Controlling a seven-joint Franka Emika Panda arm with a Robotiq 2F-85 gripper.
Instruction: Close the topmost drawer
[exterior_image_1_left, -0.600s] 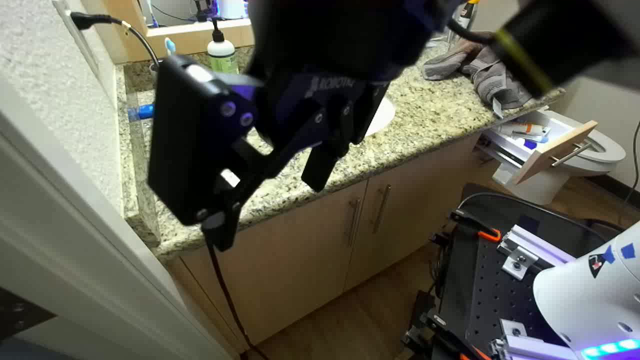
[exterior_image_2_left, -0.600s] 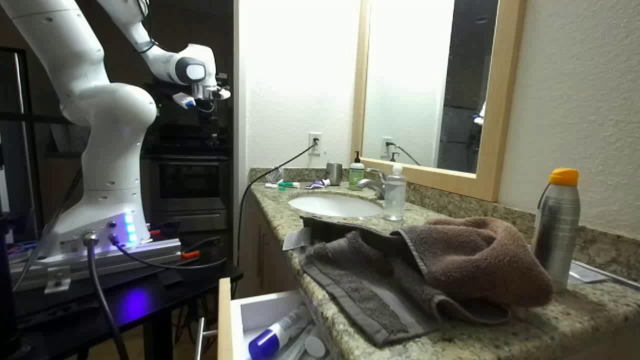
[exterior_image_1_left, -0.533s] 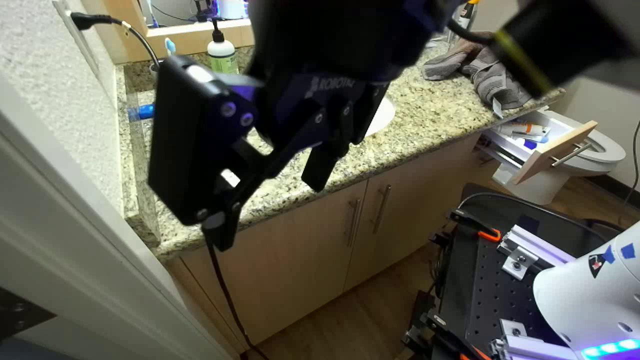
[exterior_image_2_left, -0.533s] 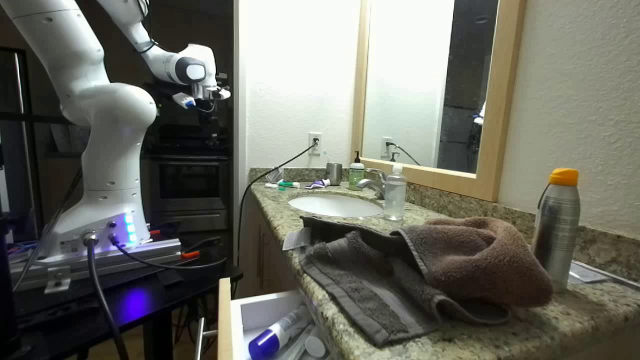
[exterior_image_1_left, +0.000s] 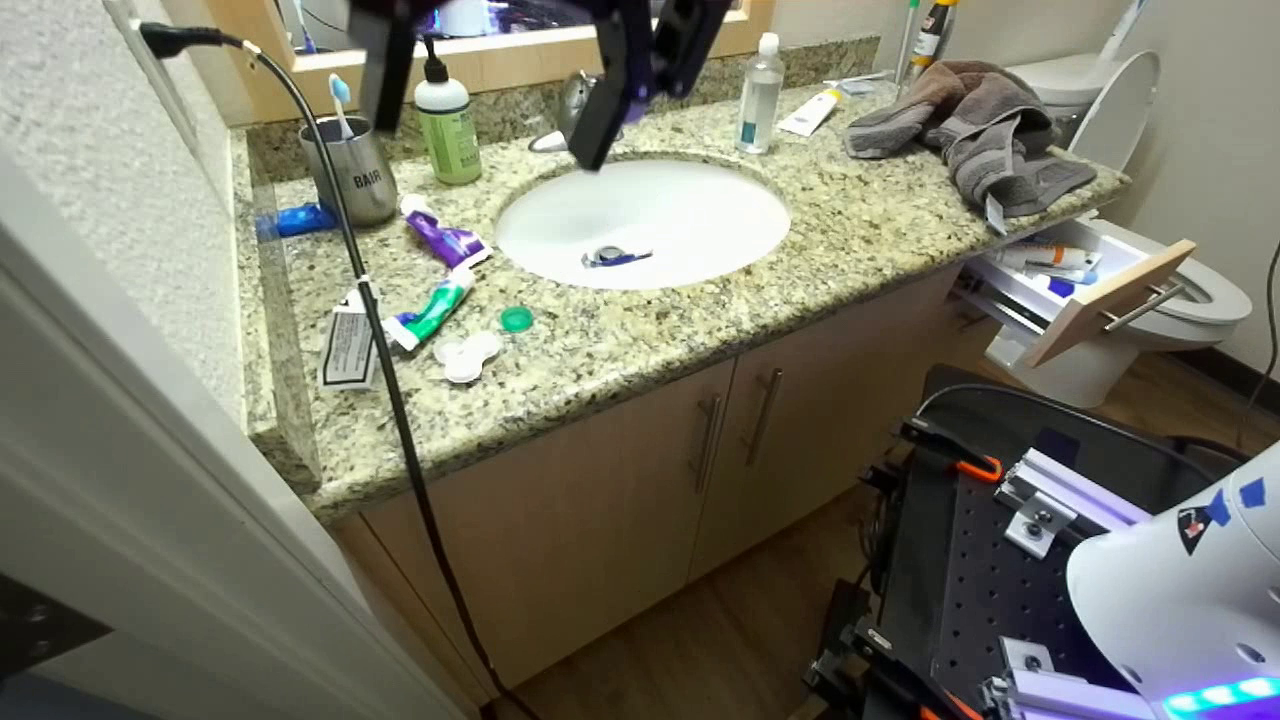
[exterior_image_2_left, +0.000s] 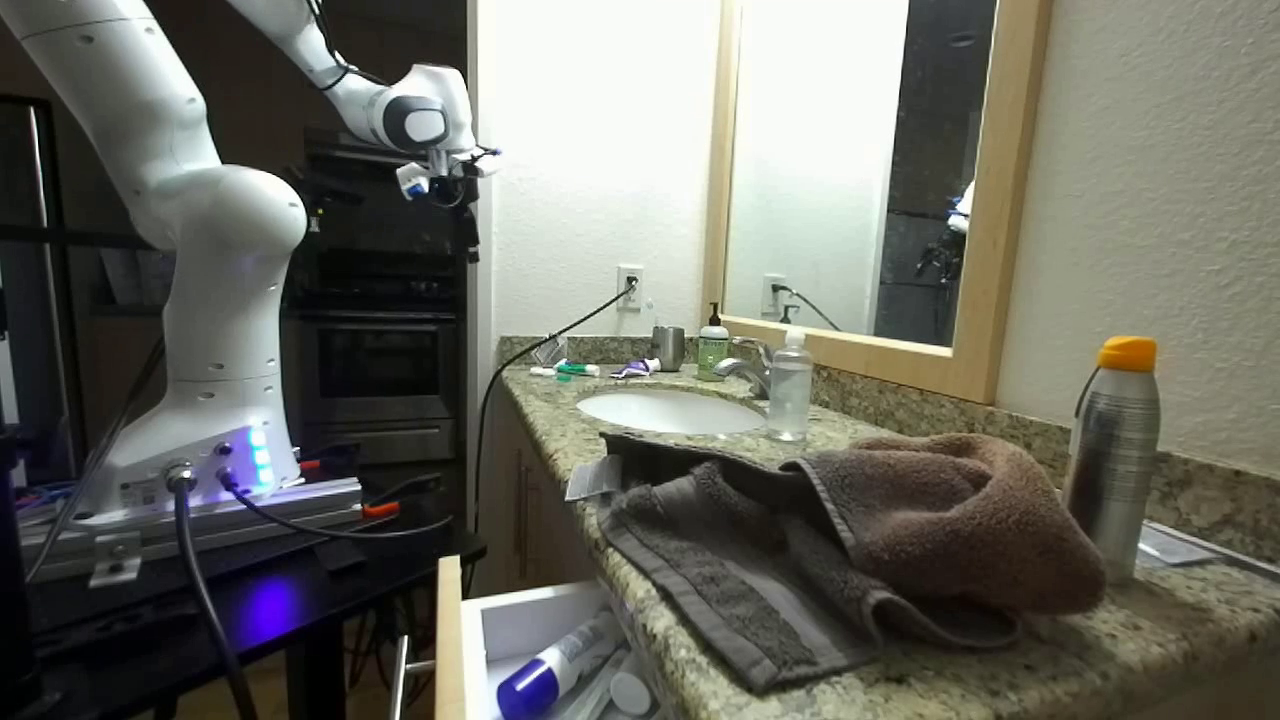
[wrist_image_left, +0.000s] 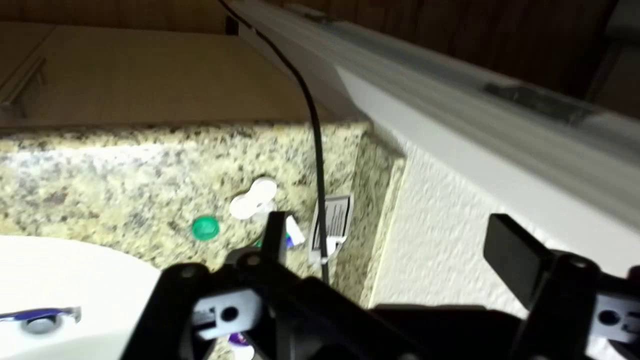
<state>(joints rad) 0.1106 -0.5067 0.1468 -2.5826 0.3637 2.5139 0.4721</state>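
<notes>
The topmost drawer stands pulled out at the far end of the vanity. Its light wood front (exterior_image_1_left: 1112, 305) and bar handle (exterior_image_1_left: 1143, 309) face outward in an exterior view. The drawer front (exterior_image_2_left: 449, 640) also shows at the bottom of an exterior view, with tubes and a blue-capped item (exterior_image_2_left: 530, 688) inside. My gripper (exterior_image_1_left: 490, 130) is open and empty, high over the sink end of the counter, far from the drawer. In the wrist view the open jaws (wrist_image_left: 395, 245) have counter, sink, cord, small items and wall behind them. The drawer is out of the wrist view.
A sink (exterior_image_1_left: 640, 215), soap bottle (exterior_image_1_left: 450, 130), cup (exterior_image_1_left: 362, 175), clear bottle (exterior_image_1_left: 762, 95) and toothpaste tubes are on the counter. A towel (exterior_image_1_left: 985, 140) lies above the drawer. A black cord (exterior_image_1_left: 400, 400) hangs over the counter edge. A door frame (exterior_image_1_left: 200, 480) stands nearby.
My gripper has risen and pulled back from the near counter corner in an exterior view, uncovering the sink and tubes. The arm has turned toward the counter. The drawer has not moved.
</notes>
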